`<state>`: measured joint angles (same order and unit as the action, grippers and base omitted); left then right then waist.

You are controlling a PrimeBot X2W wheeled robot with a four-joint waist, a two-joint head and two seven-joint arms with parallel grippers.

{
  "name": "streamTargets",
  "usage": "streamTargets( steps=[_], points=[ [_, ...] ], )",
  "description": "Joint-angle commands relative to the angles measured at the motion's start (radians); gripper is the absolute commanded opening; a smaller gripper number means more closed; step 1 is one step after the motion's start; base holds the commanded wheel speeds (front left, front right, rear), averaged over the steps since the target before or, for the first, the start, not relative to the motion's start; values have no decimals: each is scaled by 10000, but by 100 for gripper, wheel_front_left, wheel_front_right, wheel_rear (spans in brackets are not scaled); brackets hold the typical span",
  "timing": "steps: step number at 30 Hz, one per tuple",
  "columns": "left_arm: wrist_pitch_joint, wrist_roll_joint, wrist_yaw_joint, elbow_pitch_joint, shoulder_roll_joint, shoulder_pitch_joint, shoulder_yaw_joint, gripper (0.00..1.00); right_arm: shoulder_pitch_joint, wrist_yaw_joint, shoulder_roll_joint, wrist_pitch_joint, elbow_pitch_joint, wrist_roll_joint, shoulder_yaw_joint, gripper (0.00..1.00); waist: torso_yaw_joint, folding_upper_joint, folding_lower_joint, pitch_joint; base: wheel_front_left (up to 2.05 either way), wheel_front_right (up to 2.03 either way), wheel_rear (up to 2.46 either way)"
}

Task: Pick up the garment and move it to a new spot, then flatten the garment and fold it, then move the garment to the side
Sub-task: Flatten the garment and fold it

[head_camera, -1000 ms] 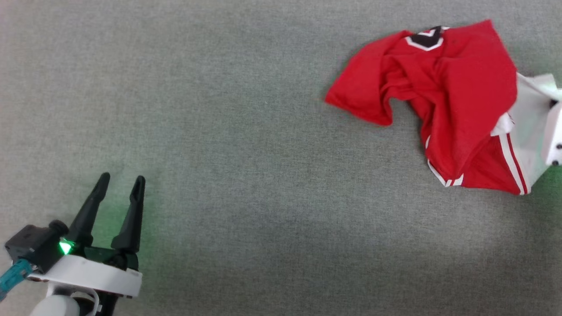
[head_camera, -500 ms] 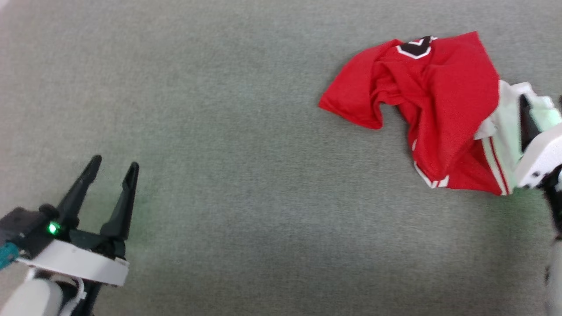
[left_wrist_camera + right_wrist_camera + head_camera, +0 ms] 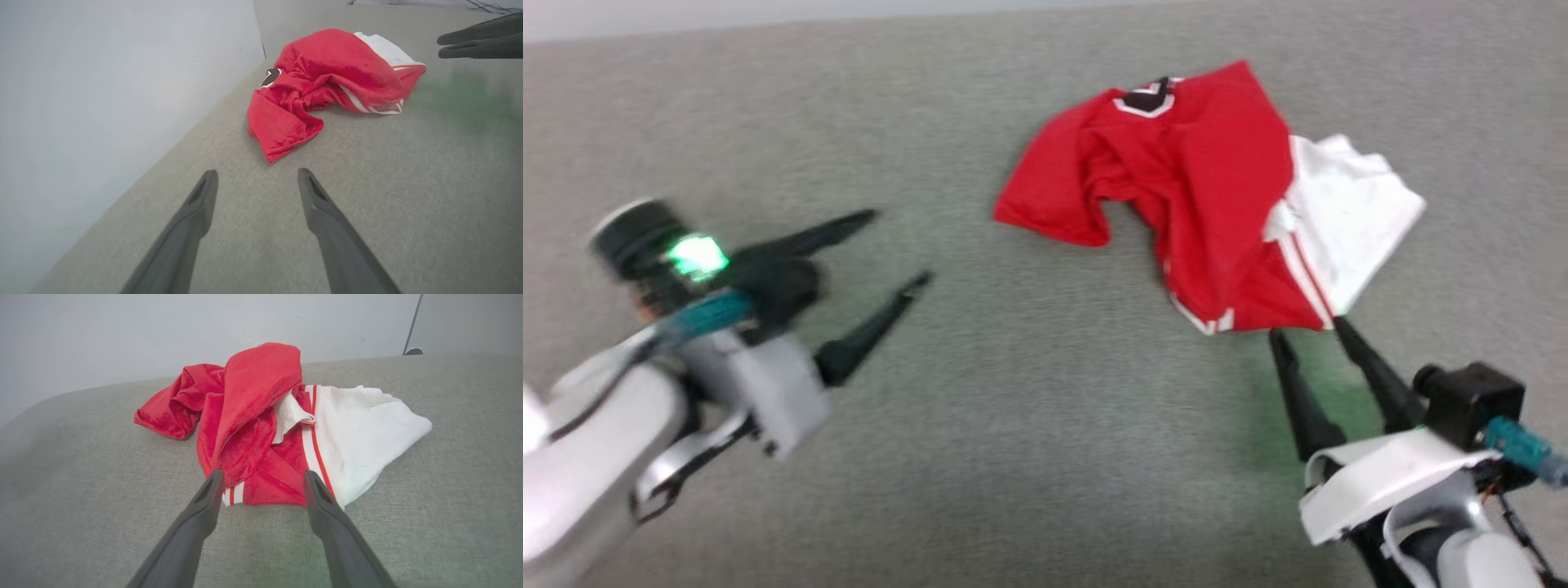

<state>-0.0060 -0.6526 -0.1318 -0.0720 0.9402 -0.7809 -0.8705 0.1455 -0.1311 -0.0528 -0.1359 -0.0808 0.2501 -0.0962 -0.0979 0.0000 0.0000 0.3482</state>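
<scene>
Garment (image 3: 1201,188) crumpled on grey surface (image 3: 1013,457) by wall (image 3: 102,81); left end effector (image 3: 900,246), right end effector (image 3: 1307,327) wide, empty

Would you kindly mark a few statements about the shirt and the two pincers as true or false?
1. The shirt lies crumpled on the grey surface. True.
2. The right pincer is shut on the shirt's hem. False: its fingers stand apart at the hem and grip nothing.
3. The left pincer is open and well apart from the shirt. True.
4. The shirt is folded into a neat rectangle. False: it is bunched up, with a white sleeve spread out to one side.
</scene>
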Motion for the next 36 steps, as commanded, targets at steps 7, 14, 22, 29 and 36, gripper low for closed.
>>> streamTargets(
  steps=[7,14,22,29,36],
  points=[
    [2687,-1438,25,307,-932,-4281,-3815,100,-426,8,39,1113,152,387,-622,100,-1842,0,0,759,0,0,0],
    [4603,-2748,24,910,-2023,-5895,-4106,100,-251,8,41,1949,420,804,-1353,100,-2805,0,0,1410,0,0,0],
    [6023,-3322,24,1632,-2586,-6520,-4100,100,-179,8,39,2415,698,976,-1863,100,-3316,0,0,1562,0,0,0],
    [5926,-3864,24,2485,-3100,-6787,-4095,100,-45,8,35,2463,823,1023,-2011,100,-3436,0,0,1603,0,0,0],
    [6202,-3035,24,2875,-3466,-6480,-4107,100,109,8,33,2581,843,1148,-2291,100,-3600,0,0,1824,0,0,0]
  ],
)
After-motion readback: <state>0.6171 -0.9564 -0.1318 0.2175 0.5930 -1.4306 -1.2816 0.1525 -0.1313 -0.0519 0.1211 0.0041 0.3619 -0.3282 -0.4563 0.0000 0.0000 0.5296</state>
